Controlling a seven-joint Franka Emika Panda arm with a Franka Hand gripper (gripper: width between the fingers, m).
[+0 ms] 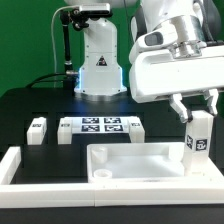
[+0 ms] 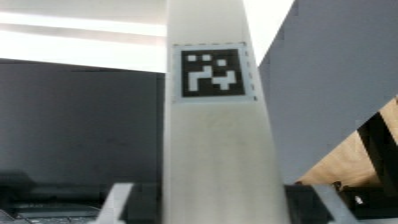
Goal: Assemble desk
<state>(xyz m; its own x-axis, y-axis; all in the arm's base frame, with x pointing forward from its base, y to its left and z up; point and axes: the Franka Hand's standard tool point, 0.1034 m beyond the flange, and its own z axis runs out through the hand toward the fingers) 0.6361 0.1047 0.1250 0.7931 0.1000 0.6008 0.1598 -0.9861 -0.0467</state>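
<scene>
Gripper (image 1: 198, 116) is clamping a leg block (image 1: 198, 140) upright, fingers pinching its upper part (wrist view is showing the same block (image 2: 214, 130) filling the frame between the two fingers (image 2: 121, 200), tag facing the camera). Block's lower end is hanging at the tabletop panel (image 1: 140, 160) corner on the exterior view's right; cannot tell whether it is seated or only touching. Panel is lying rim-up on the black table (image 1: 30, 105), inside the angle of the border wall (image 1: 20, 170). A second leg block (image 1: 37, 128) and a third leg block (image 1: 135, 124) are lying at either end of the marker board (image 1: 98, 126).
</scene>
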